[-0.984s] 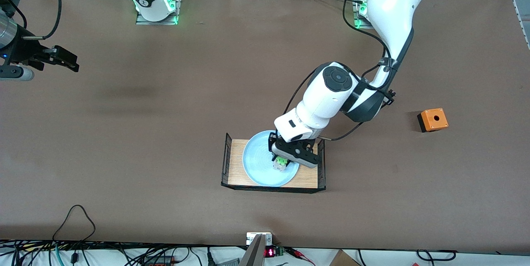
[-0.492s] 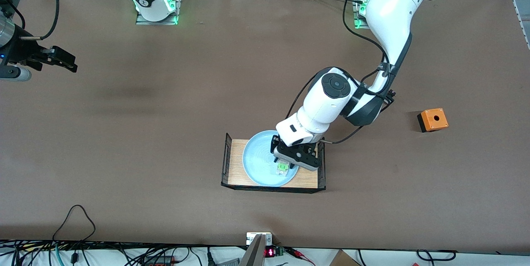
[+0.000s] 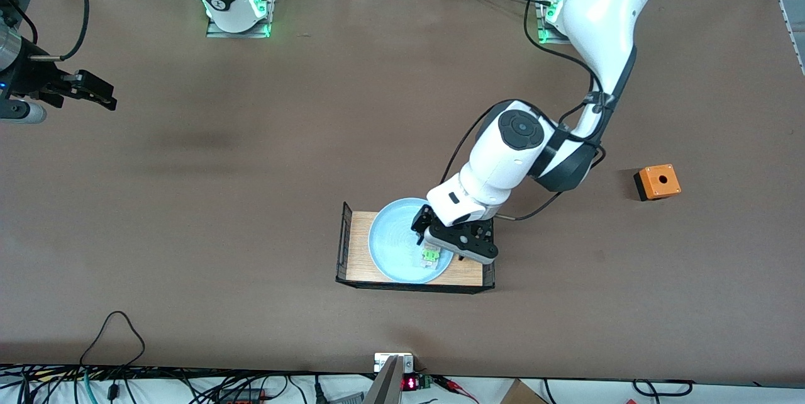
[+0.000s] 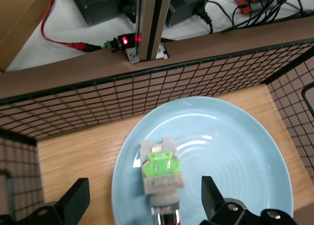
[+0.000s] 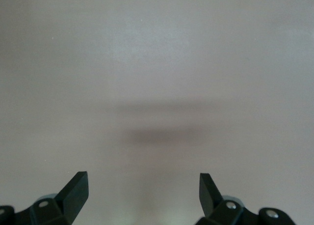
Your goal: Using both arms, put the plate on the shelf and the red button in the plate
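Note:
The pale blue plate [image 3: 391, 239] rests in a wooden tray [image 3: 356, 246] with black mesh walls. The red button [image 3: 429, 257], a whitish body with a green block, lies on the plate near the rim toward the left arm's end. In the left wrist view the red button [image 4: 161, 175] lies on the plate [image 4: 235, 151], untouched. My left gripper [image 3: 435, 250] hovers just over it, open, with its fingers either side [image 4: 142, 193]. My right gripper [image 3: 105, 97] waits open over bare table at the right arm's end, with nothing between its fingers [image 5: 142, 183].
An orange box [image 3: 657, 181] with a round hole stands toward the left arm's end. The tray's mesh walls [image 4: 147, 95] rise close round the plate. Cables and a small red display [image 3: 409, 383] line the table's front edge.
My left gripper has opened and let go of the red button, which now lies on the plate. The hand has drifted slightly toward the left arm's end. The right arm barely moved.

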You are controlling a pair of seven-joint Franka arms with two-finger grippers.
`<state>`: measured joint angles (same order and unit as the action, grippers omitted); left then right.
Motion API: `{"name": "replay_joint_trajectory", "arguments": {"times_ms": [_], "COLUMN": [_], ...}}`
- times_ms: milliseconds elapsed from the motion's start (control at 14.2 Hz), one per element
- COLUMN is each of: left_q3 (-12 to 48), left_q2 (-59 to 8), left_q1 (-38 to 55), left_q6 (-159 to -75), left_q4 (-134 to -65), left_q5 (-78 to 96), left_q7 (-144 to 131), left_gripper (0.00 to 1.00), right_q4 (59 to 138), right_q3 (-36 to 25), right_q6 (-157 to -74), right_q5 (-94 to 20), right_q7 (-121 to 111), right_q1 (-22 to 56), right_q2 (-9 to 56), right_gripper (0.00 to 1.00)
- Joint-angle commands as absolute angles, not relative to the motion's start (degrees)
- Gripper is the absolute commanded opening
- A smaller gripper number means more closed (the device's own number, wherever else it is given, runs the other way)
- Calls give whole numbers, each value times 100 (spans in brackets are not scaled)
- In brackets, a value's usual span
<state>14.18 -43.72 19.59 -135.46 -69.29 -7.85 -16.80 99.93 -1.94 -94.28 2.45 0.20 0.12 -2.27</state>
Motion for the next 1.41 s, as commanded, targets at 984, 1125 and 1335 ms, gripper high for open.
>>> {"name": "replay_joint_trajectory", "arguments": {"times_ms": [984,1125,1335], "left_q3": [1398,1397,1371], "left_q2": [-1665,-865,24], "left_q1": [564,221,-88], "left_q6": [-8373,-9180,-9659], "left_q4": [-8002,-9187,-10228], "left_q5": [-598,-432,-132], "left_q7": [-952,-477,226], "left_gripper": [100,100,100], "right_q4": [9949,9949,9949], "right_q3": [-299,-299,-299], "right_q6": [-9536,-9545,-9536], "right_q5": [158,158,158], "right_q7": [-44,-44,-114], "right_q1": [-97,-88,-97], "right_q2": [-202,-202,-193], "right_gripper": [100,100,100]}}
